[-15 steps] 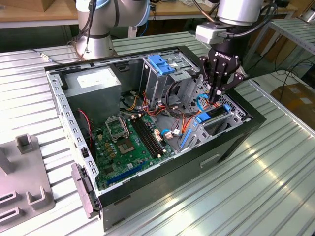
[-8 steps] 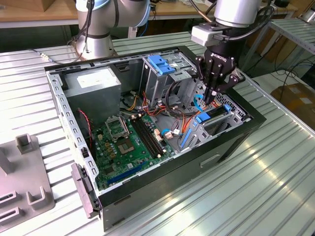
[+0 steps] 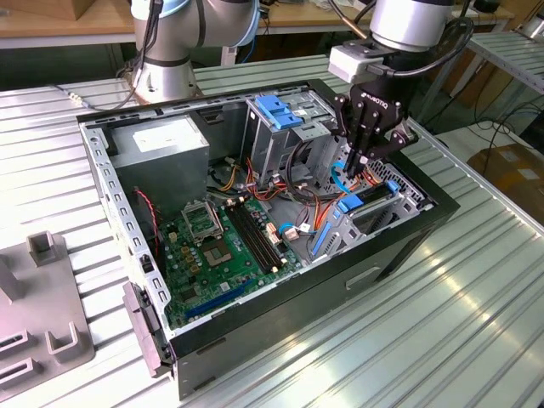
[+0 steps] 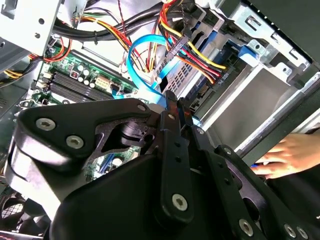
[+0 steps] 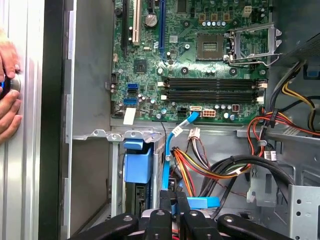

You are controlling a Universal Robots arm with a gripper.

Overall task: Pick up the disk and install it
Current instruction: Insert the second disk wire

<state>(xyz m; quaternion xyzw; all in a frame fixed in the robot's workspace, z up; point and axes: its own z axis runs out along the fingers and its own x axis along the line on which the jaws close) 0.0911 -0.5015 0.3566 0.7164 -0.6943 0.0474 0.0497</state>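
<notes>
One disk (image 3: 355, 204) sits in the lower bay of the open computer case (image 3: 297, 316), blue rails showing. In the exterior view that is about three o'clock from the motherboard (image 3: 221, 246). My gripper (image 3: 353, 166) hangs just above it, at roughly twelve o'clock of the bay. Its fingers are drawn close together, with no disk between them. Their tips sit against the blue cable (image 5: 172, 145), but I cannot tell whether they pinch it. The silver drive cage with its blue bracket (image 3: 276, 110) stands at eleven o'clock from the gripper. In both wrist views a person's hand (image 4: 287, 155) rests outside the case wall.
</notes>
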